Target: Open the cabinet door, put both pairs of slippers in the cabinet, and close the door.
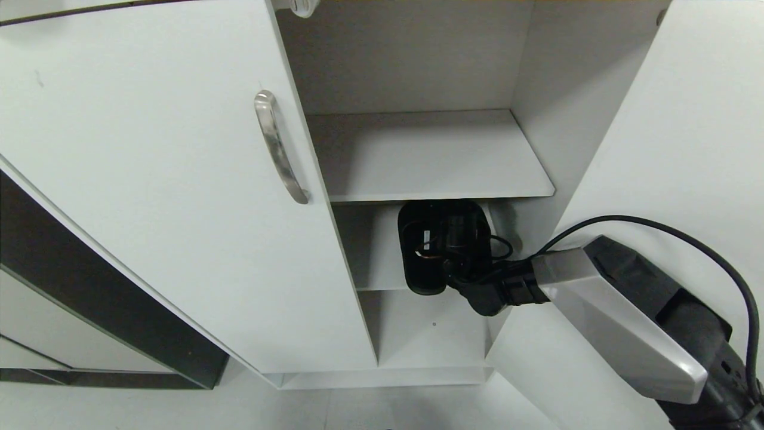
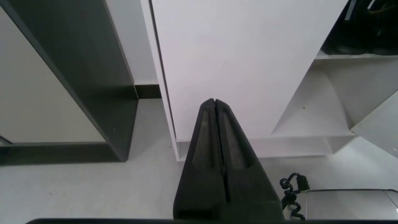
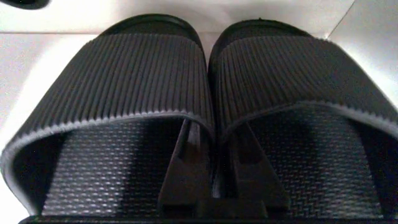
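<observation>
Slippers [image 1: 431, 239] at centre frame, inner walls pinched between fingers [image 3: 183, 174] of right gripper [image 3: 214, 134], long axis running into the cabinet shelf [image 1: 373, 263]; left gripper [image 2: 214, 124] well apart, fingers pressed together.

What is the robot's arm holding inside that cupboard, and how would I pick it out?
Start at the white cabinet with its right door open. Just under the wide upper shelf, a pair of black slippers lies side by side, held by the right gripper at their touching inner sides. Their ribbed black straps stand out against the all-white shelves.
</observation>
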{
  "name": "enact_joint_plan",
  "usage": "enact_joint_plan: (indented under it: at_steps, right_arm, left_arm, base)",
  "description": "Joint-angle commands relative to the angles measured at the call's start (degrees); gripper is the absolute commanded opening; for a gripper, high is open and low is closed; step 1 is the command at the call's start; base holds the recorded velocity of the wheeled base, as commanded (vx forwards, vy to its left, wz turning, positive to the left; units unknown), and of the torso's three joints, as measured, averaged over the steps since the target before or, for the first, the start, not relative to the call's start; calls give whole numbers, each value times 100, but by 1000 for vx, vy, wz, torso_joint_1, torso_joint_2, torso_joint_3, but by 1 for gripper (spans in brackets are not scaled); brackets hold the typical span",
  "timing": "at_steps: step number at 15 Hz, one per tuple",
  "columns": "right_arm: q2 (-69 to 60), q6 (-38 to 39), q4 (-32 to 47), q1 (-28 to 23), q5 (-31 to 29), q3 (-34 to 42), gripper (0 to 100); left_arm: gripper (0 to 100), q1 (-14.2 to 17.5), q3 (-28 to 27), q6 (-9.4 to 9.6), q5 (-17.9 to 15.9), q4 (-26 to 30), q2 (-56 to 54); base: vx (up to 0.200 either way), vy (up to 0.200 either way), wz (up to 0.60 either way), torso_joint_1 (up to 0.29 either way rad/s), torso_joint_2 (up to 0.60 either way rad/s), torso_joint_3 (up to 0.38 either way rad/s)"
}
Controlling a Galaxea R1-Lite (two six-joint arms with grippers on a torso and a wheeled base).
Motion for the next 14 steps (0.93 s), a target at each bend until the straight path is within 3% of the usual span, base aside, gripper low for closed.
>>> enact_joint_plan:
  at_steps: [1, 3, 4, 7, 9, 14]
  right_arm:
    - [77, 1, 43, -18, -10, -44, 0]
    - [94, 1, 43, -44, -1, -44, 0]
    - [120, 1, 43, -44, -10, -44, 100]
    - [33, 1, 60, -35, -45, 132, 100]
    - [-468, 19, 25, 44, -1, 914, 100]
    - [-2279, 98, -774, 650, 342, 3832, 100]
  left_arm:
    - [0, -1, 0, 2, 1, -1, 7]
    - [0, -1, 0, 2, 1, -1, 7]
    - [0, -1, 0, 2, 1, -1, 7]
    - [0, -1, 0, 2, 1, -1, 7]
    - [0, -1, 0, -7, 1, -1, 7]
    - [0, -1, 0, -7, 1, -1, 7]
  base:
    - [0, 0, 0, 0, 0, 0]
    - [0, 0, 0, 0, 0, 0]
    - [0, 0, 0, 0, 0, 0]
    - [0, 0, 0, 0, 0, 0]
    - [0, 0, 0, 0, 0, 0]
    - [0, 0, 0, 0, 0, 0]
